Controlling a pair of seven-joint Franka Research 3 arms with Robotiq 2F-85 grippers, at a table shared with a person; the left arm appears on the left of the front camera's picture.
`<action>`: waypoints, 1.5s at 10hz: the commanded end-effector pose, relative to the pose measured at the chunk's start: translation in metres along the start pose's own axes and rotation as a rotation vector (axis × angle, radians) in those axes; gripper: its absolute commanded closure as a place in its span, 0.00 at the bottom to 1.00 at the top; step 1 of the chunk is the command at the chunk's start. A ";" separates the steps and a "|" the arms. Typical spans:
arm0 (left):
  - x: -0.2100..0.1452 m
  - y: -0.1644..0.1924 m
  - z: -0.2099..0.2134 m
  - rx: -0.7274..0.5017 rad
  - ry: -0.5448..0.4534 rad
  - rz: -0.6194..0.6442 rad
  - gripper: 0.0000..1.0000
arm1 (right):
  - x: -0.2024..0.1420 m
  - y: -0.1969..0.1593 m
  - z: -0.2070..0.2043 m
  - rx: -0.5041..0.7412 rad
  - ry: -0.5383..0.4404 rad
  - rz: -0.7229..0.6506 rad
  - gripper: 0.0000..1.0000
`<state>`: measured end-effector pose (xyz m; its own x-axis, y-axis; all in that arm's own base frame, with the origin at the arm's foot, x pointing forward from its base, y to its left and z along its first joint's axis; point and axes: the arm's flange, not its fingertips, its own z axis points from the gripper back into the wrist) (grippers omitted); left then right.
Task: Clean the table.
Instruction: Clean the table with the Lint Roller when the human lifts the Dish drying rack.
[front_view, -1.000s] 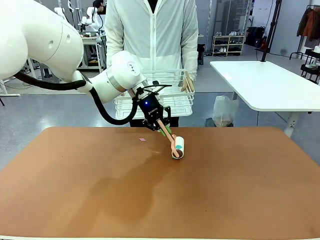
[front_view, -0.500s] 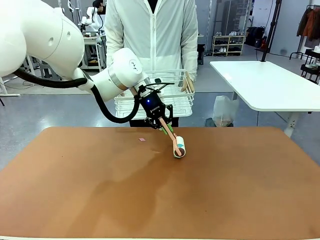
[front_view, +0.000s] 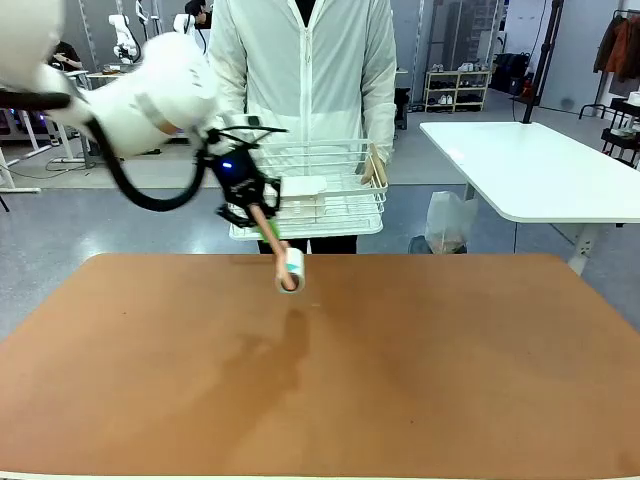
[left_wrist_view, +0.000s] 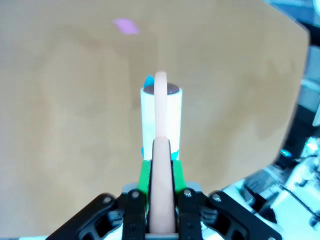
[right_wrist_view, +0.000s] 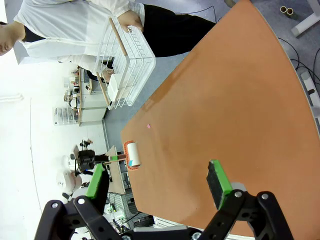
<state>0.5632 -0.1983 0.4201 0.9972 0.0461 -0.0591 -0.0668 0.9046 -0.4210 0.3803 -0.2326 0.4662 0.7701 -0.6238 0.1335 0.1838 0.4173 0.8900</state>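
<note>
Left gripper (front_view: 268, 231) swung left since last second, pinching lint roller (front_view: 291, 270) handle, roll just past its fingertips over the table (front_view: 450, 380); right gripper (right_wrist_view: 156, 172) spread.

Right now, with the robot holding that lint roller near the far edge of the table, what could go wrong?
1. The pink scrap lies on the table apart from the lint roller, which seems lifted; the next pass may miss it.
2. The roller hangs close to the wire basket that the person holds; a wide swing could knock it.
3. The left hand is shut on the thin handle only, so the roller might twist when pressed down.
</note>
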 end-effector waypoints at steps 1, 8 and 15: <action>-0.028 0.059 0.020 0.014 -0.034 -0.025 0.79 | -0.002 0.001 0.000 0.020 -0.003 0.014 0.00; -0.017 0.152 0.054 0.039 -0.117 -0.030 0.79 | -0.002 0.001 0.000 0.020 -0.003 0.014 0.00; 0.047 0.125 0.039 0.036 -0.044 0.024 0.79 | -0.002 0.001 0.000 0.020 -0.003 0.014 0.00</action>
<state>0.5740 -0.0576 0.3922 0.9962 0.0854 0.0150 -0.0727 0.9168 -0.3928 0.3804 -0.2325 0.4660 0.7703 -0.6237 0.1330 0.1843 0.4173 0.8899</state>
